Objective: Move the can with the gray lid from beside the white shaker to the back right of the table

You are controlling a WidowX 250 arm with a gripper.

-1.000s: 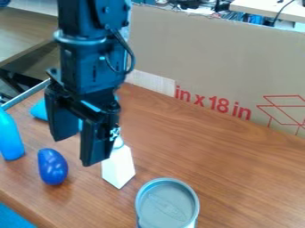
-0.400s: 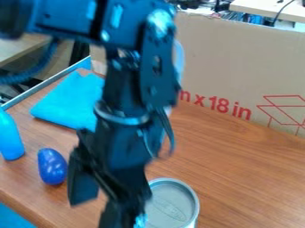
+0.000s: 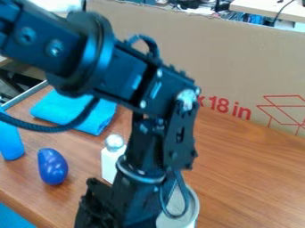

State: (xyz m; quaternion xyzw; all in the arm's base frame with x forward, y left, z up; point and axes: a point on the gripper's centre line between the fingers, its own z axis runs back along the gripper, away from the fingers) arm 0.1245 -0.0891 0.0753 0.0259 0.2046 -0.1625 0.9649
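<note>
**Low work beside the lidded can: give the tool room**

The tool (image 3: 98,207) hangs low over the near side of the surface (image 3: 250,178), to the left of the round can with the grey lid (image 3: 177,200); I cannot tell whether it is apart, together or clamped on something, nor whether it touches the can. The can stands upright towards the near side, partly behind the arm (image 3: 143,151); the white bottle with the round silvery cap (image 3: 112,162) stands upright just behind the tool, with the smooth blue egg-shaped toy (image 3: 52,166) farther left, near the surface's near left edge.

The step in hand looks like low, close work around the can, to my judgement; done well, it calls for a small, level approach, with the tool squared to whatever it is to take before it goes lower. The bottle is narrow and probably easy to tip, so any sideways swing is best kept short; the can looks steadier, though a knock at its rim could slide it. Mind the arm's loose cable (image 3: 189,196) too (it loops across the can's lid in this view); a straight lift, clear of both the cap and the rim, would be safer than dragging anything across the surface.
</note>
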